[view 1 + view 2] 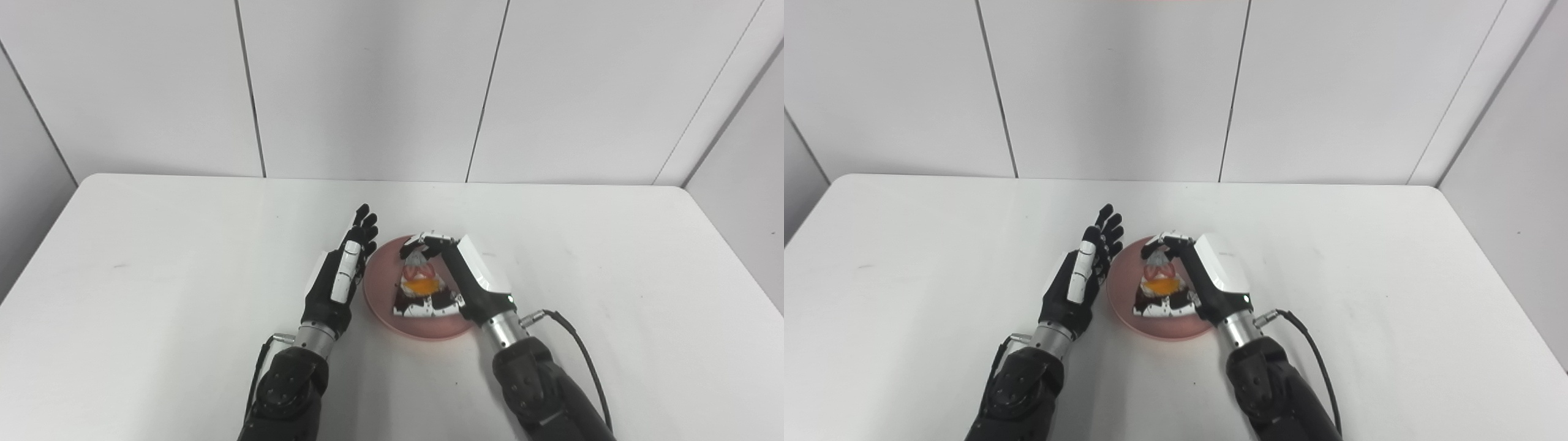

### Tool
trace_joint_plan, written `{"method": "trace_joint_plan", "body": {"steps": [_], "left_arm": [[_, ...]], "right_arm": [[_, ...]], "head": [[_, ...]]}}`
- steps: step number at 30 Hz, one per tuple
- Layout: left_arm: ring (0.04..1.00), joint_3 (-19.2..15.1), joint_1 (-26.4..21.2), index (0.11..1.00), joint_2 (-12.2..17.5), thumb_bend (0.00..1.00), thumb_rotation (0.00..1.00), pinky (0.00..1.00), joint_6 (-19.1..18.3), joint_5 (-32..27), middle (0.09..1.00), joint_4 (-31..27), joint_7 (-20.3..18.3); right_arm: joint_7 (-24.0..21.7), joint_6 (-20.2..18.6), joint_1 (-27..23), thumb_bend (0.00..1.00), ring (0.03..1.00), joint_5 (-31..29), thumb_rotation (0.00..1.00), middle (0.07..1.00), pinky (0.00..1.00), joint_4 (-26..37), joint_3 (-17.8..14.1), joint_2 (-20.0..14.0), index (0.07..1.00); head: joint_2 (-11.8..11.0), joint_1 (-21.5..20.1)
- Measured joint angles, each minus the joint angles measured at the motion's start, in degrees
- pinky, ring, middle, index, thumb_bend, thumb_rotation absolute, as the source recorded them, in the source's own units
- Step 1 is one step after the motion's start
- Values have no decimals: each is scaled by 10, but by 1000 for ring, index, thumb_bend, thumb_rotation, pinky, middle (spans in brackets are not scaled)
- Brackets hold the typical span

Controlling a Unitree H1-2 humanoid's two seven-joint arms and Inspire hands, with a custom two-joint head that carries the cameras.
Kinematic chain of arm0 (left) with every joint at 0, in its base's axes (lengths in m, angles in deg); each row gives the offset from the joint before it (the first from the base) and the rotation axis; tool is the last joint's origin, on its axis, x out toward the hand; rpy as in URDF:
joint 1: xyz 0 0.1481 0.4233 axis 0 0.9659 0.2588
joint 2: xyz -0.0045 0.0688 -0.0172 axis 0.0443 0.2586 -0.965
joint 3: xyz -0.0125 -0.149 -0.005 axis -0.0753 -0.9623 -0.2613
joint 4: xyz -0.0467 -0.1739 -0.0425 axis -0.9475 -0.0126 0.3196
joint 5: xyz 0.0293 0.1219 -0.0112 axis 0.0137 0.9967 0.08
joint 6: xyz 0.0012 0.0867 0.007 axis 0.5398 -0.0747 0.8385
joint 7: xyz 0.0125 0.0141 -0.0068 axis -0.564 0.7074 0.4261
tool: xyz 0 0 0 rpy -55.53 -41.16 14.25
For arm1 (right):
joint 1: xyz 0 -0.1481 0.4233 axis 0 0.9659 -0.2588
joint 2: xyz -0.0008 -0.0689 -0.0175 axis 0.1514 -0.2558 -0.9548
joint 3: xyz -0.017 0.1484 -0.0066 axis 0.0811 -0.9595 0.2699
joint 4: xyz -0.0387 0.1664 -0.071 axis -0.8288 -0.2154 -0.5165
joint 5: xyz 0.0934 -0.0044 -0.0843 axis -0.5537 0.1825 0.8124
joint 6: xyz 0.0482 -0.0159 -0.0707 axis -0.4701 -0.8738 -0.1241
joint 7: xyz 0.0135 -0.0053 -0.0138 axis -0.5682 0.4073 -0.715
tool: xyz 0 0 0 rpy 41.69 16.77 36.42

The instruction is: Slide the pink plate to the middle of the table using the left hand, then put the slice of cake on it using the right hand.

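The slice of cake [421,293] is lying on the pink plate [380,306], its wide end toward the robot and its point toward the far side of the plate. By the look of it the plate is already sitting about mid-counter, so the slide is likely finished, and the cake is down on it; what is left seems to be only the letting go and the drawing away. The slice is a dark chocolate wedge with white cream, an orange piece of fruit on top and a red-and-white topping nearer its point.

The right hand [456,269] is arching over the right side of the plate, its fingers curling round the point of the slice and its thumb near the wide end; it appears to be gripping the cake, though how firmly is unclear. The left hand [346,275] is standing edge-on just left of the plate, fingers straight and apart, holding nothing, beside the rim or barely touching it. The white counter [153,275] is spreading out around the plate.
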Motion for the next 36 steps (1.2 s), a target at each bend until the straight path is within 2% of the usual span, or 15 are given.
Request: {"method": "trace_joint_plan", "body": {"steps": [3, 5, 8, 12, 14, 17, 19, 23, 25, 29, 32, 36], "left_arm": [[1000, 0, 3, 1000, 1, 714, 1000, 1000, -1, 6, 1000, -9, 6], [1000, 0, 5, 1000, 2, 715, 1000, 1000, -1, 14, 1000, -15, 11], [1000, -3, 6, 1000, 3, 711, 1000, 1000, 2, 15, 1000, -16, 17], [1000, -10, 6, 1000, 5, 737, 1000, 1000, 20, 15, 1000, -14, 31], [1000, -10, 6, 1000, 8, 711, 1000, 1000, 24, 21, 1000, -15, 35], [1000, -11, 7, 1000, 17, 681, 1000, 1000, 36, 29, 1000, -17, 43], [1000, -12, 7, 1000, 28, 677, 1000, 1000, 42, 37, 1000, -18, 46], [1000, -12, 8, 1000, 42, 669, 1000, 1000, 46, 37, 1000, -21, 50], [1000, -13, 8, 1000, 43, 693, 1000, 1000, 46, 36, 1000, -22, 49], [1000, -13, 10, 1000, 43, 696, 1000, 1000, 46, 35, 1000, -24, 49], [1000, -15, 10, 1000, 43, 707, 1000, 1000, 46, 30, 1000, -24, 47], [1000, -16, 11, 1000, 44, 699, 1000, 1000, 45, 23, 1000, -25, 47]], "right_arm": [[-28, 0, 11, 652, 997, -25, 504, 999, 907, 10, -1, -9, 991], [-48, 0, 19, 664, 999, -46, 531, 1000, 911, 16, -4, -17, 997], [-64, 0, 31, 694, 1000, -71, 623, 1000, 902, 28, -12, -22, 1000], [-75, 0, 40, 719, 1000, -123, 717, 1000, 953, 29, -38, -14, 1000], [-74, 0, 41, 734, 998, -149, 755, 1000, 963, 29, -56, -6, 1000], [-60, 0, 41, 674, 984, -188, 827, 1000, 953, 31, -93, 15, 1000], [-57, 0, 41, 668, 984, -212, 833, 1000, 956, 36, -109, 25, 1000], [-53, -3, 39, 645, 985, -232, 784, 1000, 958, 39, -122, 39, 1000], [-49, -4, 38, 626, 998, -244, 796, 1000, 991, 39, -131, 50, 1000], [-46, -11, 36, 651, 1000, -263, 837, 1000, 1000, 38, -142, 63, 1000], [-46, -12, 34, 655, 1000, -278, 818, 1000, 1000, 35, -149, 65, 1000], [-61, -21, 32, 633, 1000, -327, 789, 1000, 1000, 28, -156, 65, 1000]], "head": [[3, -4], [4, -4], [5, -6], [9, -11], [11, -14], [14, -17], [16, -19], [18, -24], [18, -25], [18, -25], [19, -24], [18, -21]]}}
